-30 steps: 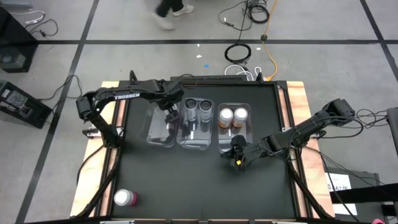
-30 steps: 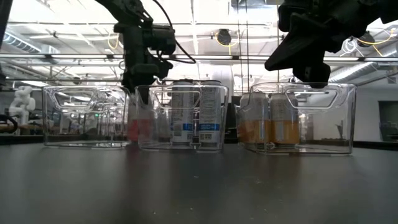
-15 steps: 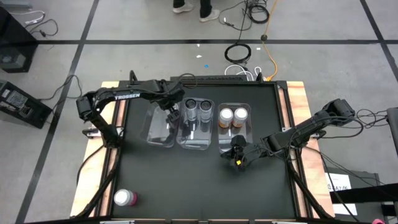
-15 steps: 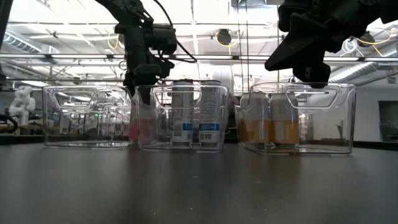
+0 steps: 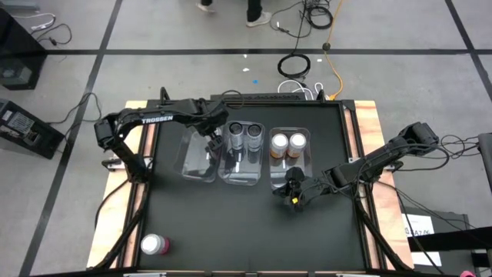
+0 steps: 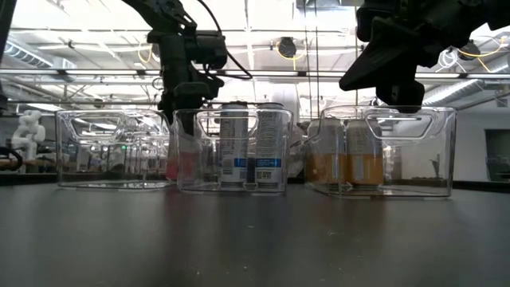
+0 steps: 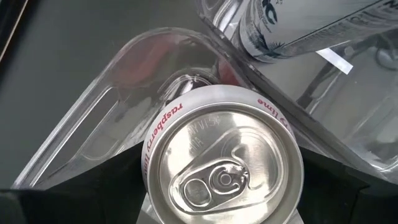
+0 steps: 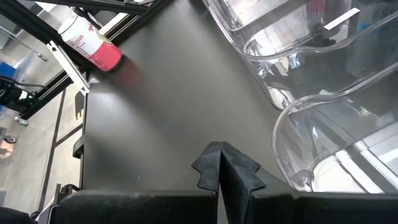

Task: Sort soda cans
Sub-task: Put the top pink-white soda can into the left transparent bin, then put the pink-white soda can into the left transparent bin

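Three clear bins stand in a row at the table's far middle. My left gripper (image 5: 211, 141) reaches down into the right end of the left bin (image 5: 196, 158), shut on a pink soda can (image 7: 224, 168) with a silver top. The middle bin (image 5: 243, 165) holds two white-and-blue cans (image 5: 244, 137). Two orange cans (image 5: 287, 144) stand in the right bin (image 5: 290, 173). Another pink can (image 5: 154, 245) sits at the table's near left corner. My right gripper (image 5: 293, 197) hangs shut above the table, just in front of the right bin, touching nothing. My left gripper pinches the pink can between its two fingers (image 7: 106, 193), on opposite sides of the can's upper wall (image 7: 149, 163) just under the rim. The fingers come from above, pointing down. The can stands upright inside the left bin; whether its base rests on the bin floor I cannot tell.
The rest of the left bin (image 6: 111, 147) is free of cans. Bare black tabletop (image 5: 246, 231) stretches from the bins to the near edge. A person's feet (image 5: 257, 11) and cables (image 5: 296, 65) show on the floor beyond the far edge.
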Motion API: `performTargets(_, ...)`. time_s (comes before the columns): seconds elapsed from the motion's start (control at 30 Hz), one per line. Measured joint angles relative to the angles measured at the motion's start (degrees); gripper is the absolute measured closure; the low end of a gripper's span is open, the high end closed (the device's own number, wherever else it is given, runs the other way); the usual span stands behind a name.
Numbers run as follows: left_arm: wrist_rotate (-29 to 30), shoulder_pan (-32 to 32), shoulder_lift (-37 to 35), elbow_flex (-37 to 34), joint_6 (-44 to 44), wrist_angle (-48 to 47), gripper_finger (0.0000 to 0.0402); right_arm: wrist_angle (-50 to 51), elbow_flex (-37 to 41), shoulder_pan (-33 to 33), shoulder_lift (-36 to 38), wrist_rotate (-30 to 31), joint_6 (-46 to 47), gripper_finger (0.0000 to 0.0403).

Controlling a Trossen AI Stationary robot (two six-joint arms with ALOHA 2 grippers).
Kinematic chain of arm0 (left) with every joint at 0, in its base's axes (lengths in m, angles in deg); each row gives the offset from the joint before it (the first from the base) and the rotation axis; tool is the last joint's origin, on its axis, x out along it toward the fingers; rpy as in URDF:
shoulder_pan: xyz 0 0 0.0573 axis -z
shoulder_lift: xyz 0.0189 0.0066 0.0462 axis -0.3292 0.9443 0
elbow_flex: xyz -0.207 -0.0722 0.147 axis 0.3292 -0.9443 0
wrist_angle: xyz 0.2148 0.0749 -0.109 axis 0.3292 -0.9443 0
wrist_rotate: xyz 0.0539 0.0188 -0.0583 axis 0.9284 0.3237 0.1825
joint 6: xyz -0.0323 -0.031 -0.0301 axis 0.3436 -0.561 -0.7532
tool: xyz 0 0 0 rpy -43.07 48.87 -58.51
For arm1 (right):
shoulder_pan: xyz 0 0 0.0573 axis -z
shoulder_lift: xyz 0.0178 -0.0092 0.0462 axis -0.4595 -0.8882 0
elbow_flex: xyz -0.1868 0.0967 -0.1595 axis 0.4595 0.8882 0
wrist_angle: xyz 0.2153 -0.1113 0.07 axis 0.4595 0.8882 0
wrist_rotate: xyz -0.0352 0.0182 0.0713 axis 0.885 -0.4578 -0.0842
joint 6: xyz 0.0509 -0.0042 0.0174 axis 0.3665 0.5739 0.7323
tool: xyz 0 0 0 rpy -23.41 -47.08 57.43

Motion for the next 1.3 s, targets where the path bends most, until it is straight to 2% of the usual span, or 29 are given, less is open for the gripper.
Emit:
performTargets(0.5,0.08,0.00,-0.02,0.00,0.44,0.11,0.0062,-0.02,0.00,0.00,0.02,0.02,0.07,0.0403)
performTargets(0.73,0.44,0.01,-0.20,0.00,0.44,0.09,0.0007,-0.02,0.00,0.00,0.02,0.00,0.07,0.0403)
performTargets(0.93,0.44,0.00,-0.20,0.00,0.14,-1.34,0.0023,-0.03,0.00,0.00,0.01,0.00,0.41,0.0403)
performTargets(1.07,0.72,0.00,-0.11,0.64,1.40,-5.52,0.0025,-0.04,0.00,0.00,0.02,0.00,0.48,0.0403)
performTargets(1.23,5.88,0.00,-0.96,2.89,1.57,-10.26,0.0025,-0.04,0.00,0.00,0.02,-0.02,0.51,0.0403)
performTargets(1.3,6.16,0.00,-2.67,3.01,1.57,-10.58,0.0025,-0.04,0.00,0.00,0.01,-0.01,1.16,0.0403)
